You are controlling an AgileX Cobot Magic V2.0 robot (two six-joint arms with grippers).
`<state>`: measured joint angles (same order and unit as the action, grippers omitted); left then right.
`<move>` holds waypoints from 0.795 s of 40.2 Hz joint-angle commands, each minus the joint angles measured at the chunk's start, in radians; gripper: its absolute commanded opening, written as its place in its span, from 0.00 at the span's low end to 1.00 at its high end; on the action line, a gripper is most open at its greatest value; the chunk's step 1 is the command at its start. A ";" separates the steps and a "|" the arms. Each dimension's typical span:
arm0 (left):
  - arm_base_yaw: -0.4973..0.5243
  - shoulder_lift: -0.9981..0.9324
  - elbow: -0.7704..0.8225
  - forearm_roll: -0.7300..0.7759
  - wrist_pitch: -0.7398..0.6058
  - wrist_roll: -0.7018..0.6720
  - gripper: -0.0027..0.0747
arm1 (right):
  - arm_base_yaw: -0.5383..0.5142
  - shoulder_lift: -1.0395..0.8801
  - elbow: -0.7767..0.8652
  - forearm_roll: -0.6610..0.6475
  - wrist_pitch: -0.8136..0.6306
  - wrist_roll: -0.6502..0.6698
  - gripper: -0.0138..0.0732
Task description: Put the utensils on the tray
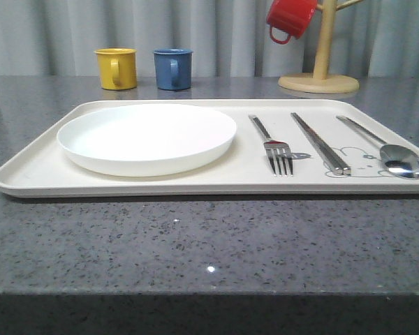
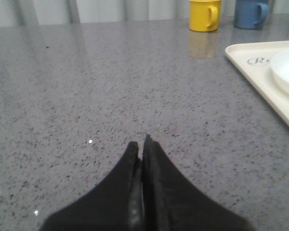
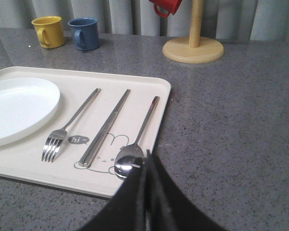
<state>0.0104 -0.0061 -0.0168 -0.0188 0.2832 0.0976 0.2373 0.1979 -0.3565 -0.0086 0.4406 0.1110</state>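
Plate (image 1: 146, 137), fork (image 1: 273, 146), chopsticks (image 1: 320, 142) and spoon (image 1: 384, 148) lie on the tray (image 1: 35, 171), spoon nearest its right edge; left gripper (image 2: 141, 143) and right gripper (image 3: 147, 156) are both closed, holding nothing

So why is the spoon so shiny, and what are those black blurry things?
Right wrist view: the spoon bowl mirrors a bright light as glare. The right gripper sits too close to focus; likewise the left gripper in the left wrist view. Front view: the plate looks washed out white.

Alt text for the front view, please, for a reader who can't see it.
A cream tray on a grey table holds a white plate, fork, chopsticks and spoon, left to right. Behind stand a yellow mug, blue mug and a wooden mug tree with a red mug.
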 commanded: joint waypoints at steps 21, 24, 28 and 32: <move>0.014 -0.024 0.022 -0.010 -0.162 -0.009 0.01 | 0.000 0.008 -0.025 -0.012 -0.080 -0.011 0.08; 0.014 -0.024 0.022 -0.010 -0.162 -0.009 0.01 | 0.000 0.008 -0.025 -0.012 -0.080 -0.011 0.08; 0.014 -0.024 0.022 -0.010 -0.162 -0.009 0.01 | 0.000 0.008 -0.025 -0.012 -0.080 -0.011 0.08; 0.014 -0.024 0.022 -0.010 -0.162 -0.009 0.01 | 0.000 0.008 -0.025 -0.012 -0.080 -0.011 0.08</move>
<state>0.0238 -0.0061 0.0083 -0.0188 0.2103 0.0976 0.2373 0.1979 -0.3565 -0.0086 0.4406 0.1110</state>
